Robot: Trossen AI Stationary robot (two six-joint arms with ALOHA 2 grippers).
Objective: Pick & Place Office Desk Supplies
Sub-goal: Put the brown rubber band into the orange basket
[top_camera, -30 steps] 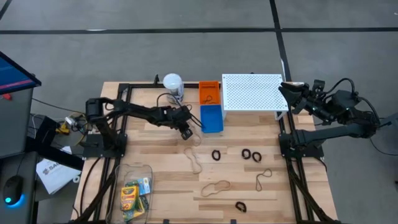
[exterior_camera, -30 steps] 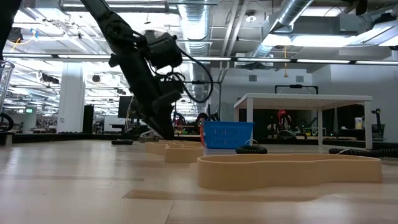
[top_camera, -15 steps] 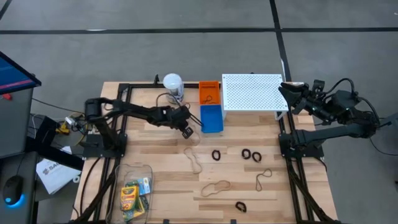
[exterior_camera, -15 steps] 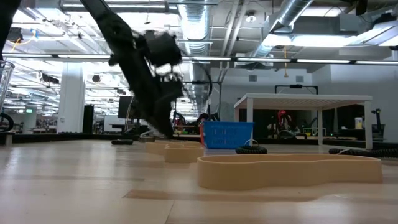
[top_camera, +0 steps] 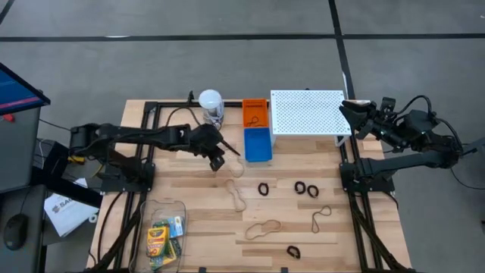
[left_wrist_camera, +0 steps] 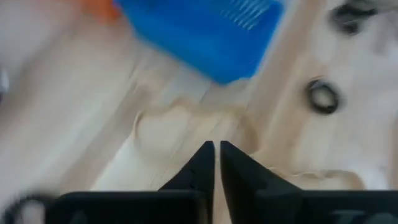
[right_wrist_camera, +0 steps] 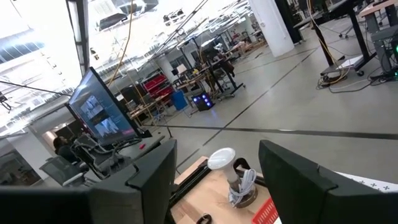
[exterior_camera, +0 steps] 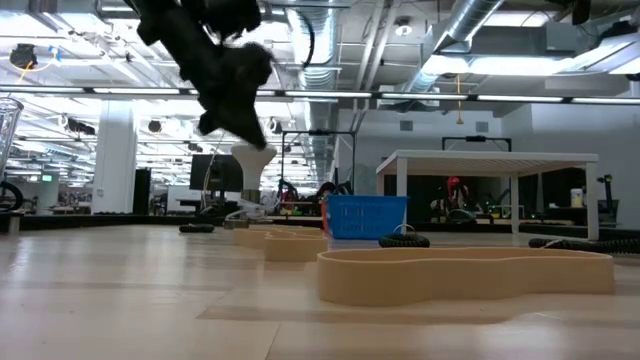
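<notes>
Clear bin (top_camera: 164, 227): two crayon boxes (top_camera: 158, 241). Blue bin (top_camera: 258, 144): contents unclear. Orange bin (top_camera: 255, 112): one rubber band (top_camera: 253, 118). Left gripper (top_camera: 217, 161): fingers pinched together, empty. Right gripper (top_camera: 350, 108): partly open.

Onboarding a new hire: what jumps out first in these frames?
The left pincer, shut and lifted above the table beside the blue bin. Next, tan rubber bands and black loops scattered over the table's near half. The right arm waits by the white shelf.

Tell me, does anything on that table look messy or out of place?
Mostly the loose bits: tan rubber bands and black loops lie scattered on the bare wood, not in the blue bin. The crayon boxes sit jumbled in a clear container.
</notes>
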